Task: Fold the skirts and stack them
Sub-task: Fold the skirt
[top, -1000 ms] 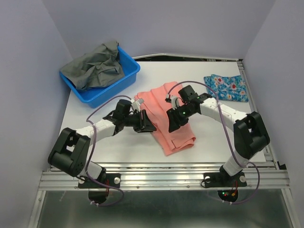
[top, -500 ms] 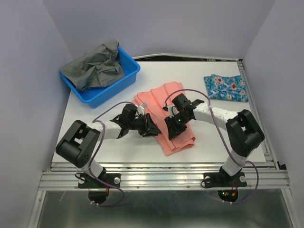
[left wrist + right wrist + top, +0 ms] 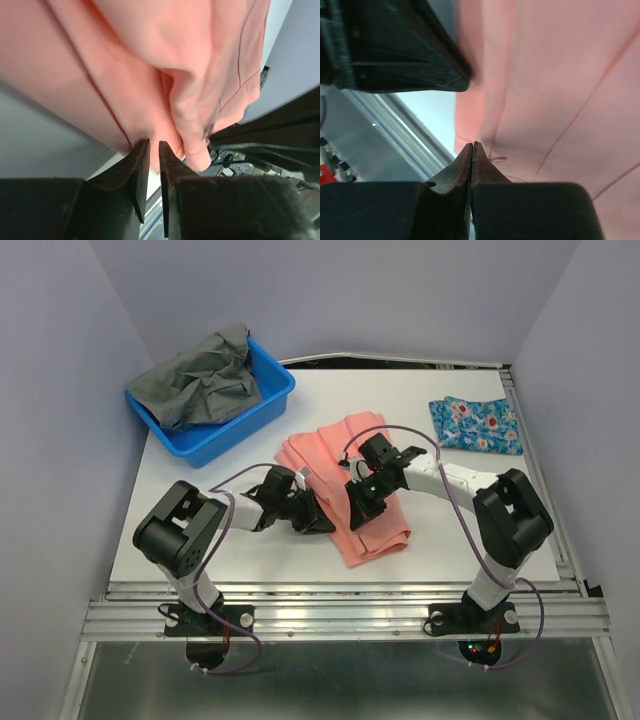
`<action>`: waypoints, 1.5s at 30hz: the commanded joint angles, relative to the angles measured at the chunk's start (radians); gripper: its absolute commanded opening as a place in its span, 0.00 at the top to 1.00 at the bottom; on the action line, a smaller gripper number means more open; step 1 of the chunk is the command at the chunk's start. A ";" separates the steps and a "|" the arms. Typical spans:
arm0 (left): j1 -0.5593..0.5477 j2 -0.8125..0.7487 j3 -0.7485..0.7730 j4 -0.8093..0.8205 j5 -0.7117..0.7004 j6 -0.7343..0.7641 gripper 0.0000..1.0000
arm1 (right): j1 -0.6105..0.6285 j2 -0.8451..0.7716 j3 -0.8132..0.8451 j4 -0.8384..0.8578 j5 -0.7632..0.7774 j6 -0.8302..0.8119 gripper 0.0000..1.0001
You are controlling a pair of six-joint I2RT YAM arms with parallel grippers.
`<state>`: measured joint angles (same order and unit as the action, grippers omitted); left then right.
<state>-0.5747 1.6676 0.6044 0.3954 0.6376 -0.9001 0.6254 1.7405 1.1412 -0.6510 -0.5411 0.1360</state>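
— Two skirts from above: pink skirt (image 3: 385, 530) centre, flowered skirt (image 3: 478, 425) well apart, right
— Left wrist: your left gripper (image 3: 154, 144) stands a slit apart at its hem, grip unclear
— Right wrist: right gripper (image 3: 472, 145) pinched flat at the hem; lift now and the cloth may slip

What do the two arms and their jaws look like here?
The left arm and right arm match: white tubular links between bulky black joint housings, each trailed by a looping purple cable. A small green light glows on the right wrist. The jaws are dark, smooth wedges tapering to thin tips.
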 commanded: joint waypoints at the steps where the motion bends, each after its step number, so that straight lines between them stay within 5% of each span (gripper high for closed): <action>1: 0.007 0.011 0.032 -0.018 -0.019 0.010 0.76 | 0.010 0.008 0.057 0.021 -0.126 0.054 0.99; 6: 0.018 0.001 0.031 -0.038 -0.026 0.026 0.77 | 0.010 -0.047 0.052 -0.018 0.071 -0.025 0.40; 7: 0.018 0.004 0.031 -0.033 -0.023 0.026 0.76 | 0.010 -0.076 0.049 -0.027 0.105 -0.030 0.39; 11: 0.018 0.026 0.043 -0.033 -0.019 0.033 0.77 | 0.010 -0.107 0.005 -0.038 0.230 -0.052 0.44; 20: 0.018 0.081 0.093 -0.041 -0.021 0.049 0.77 | 0.079 -0.029 -0.100 0.074 0.211 -0.015 0.48; 29: 0.016 0.112 0.106 -0.043 -0.021 0.049 0.77 | 0.088 0.037 -0.069 0.088 0.204 -0.019 0.99; 45: 0.024 0.073 0.077 -0.050 -0.030 0.050 0.84 | 0.088 -0.072 0.088 0.051 -0.020 0.122 0.99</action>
<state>-0.5579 1.7641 0.6926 0.3611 0.6464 -0.8742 0.7017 1.7088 1.1664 -0.6163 -0.4755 0.1940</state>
